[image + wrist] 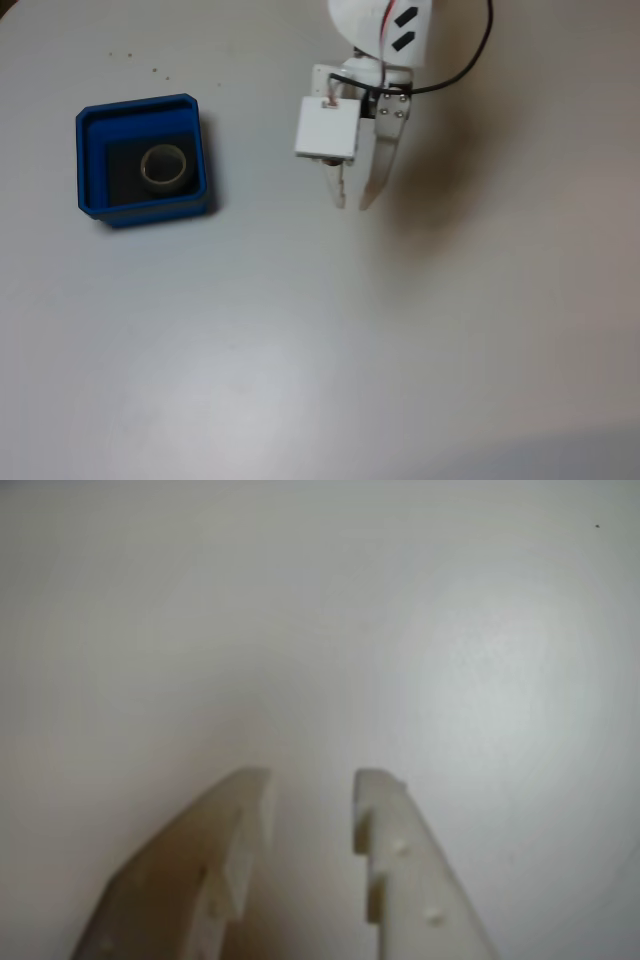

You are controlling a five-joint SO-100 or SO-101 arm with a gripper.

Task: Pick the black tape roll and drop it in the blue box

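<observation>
The blue box (92, 190) sits at the left of the fixed view. Inside it, on the dark floor, lies the black tape roll (165, 166), seen as a ring with a pale core. My white gripper (352, 205) hangs well to the right of the box, over bare table, pointing toward the bottom of the view. Its fingers stand slightly apart with nothing between them. In the wrist view the gripper (311, 777) shows two pale fingers with a narrow gap and only plain table beyond.
The table (320, 360) is a plain light grey surface. A black cable (478, 50) runs from the arm at the top right. A few tiny dark specks (130, 58) lie above the box.
</observation>
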